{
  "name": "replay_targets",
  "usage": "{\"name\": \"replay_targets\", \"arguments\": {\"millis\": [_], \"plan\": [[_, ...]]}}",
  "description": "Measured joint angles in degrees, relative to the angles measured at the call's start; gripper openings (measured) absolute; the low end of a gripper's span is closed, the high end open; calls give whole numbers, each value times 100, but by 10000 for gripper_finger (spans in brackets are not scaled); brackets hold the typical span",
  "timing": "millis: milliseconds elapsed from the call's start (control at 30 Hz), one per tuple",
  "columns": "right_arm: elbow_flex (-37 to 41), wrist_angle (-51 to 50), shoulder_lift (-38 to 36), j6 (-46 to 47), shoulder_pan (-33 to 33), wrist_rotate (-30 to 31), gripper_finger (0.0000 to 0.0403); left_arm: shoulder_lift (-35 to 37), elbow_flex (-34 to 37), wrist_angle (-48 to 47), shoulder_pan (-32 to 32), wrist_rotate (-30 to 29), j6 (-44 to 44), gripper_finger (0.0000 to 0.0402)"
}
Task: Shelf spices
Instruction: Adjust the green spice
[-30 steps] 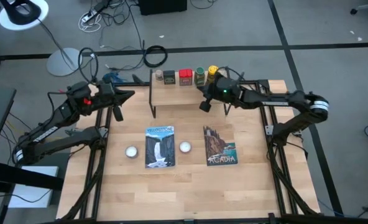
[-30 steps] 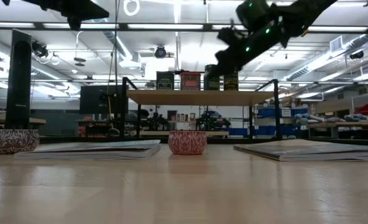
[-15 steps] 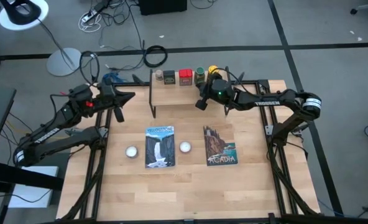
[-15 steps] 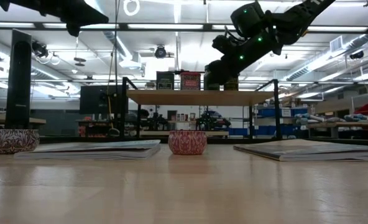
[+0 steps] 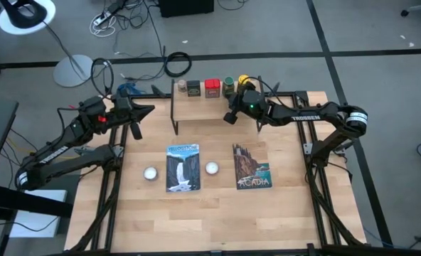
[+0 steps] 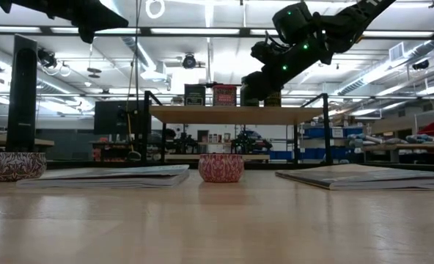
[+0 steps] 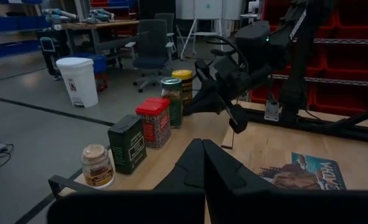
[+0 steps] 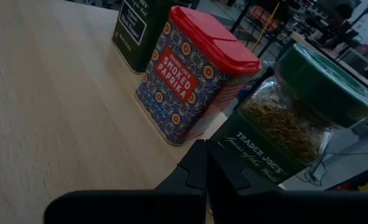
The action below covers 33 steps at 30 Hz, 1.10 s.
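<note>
Green jar (image 8: 299,109) is partly hidden behind the clenched, empty right gripper (image 8: 204,163); left gripper (image 7: 202,163) clenched too.

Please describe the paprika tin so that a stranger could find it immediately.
Look at the narrow wooden shelf at the table's far edge, where five spice containers stand in a row. The paprika tin is the middle one, between a dark tin and a green-lidded jar. It alone has a red lid and patterned sides.
</note>
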State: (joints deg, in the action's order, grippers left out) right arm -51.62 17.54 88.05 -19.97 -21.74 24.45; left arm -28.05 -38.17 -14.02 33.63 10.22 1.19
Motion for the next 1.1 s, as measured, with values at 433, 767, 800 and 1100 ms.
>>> {"name": "replay_targets", "arguments": {"millis": [433,767,800,1100], "plan": [[0,237,-2,-72,0,211,0,-2,0,-2,0,2,-38,0],[-2,338,-4,-76,-23,210,0,-4,0,-2,0,4,-51,0],[-2,337,-4,-79,-34,209,0,-4,0,-2,0,4,-74,0],[-2,339,-4,-79,-63,164,0,-4,0,12,0,4,-134,0]]}}
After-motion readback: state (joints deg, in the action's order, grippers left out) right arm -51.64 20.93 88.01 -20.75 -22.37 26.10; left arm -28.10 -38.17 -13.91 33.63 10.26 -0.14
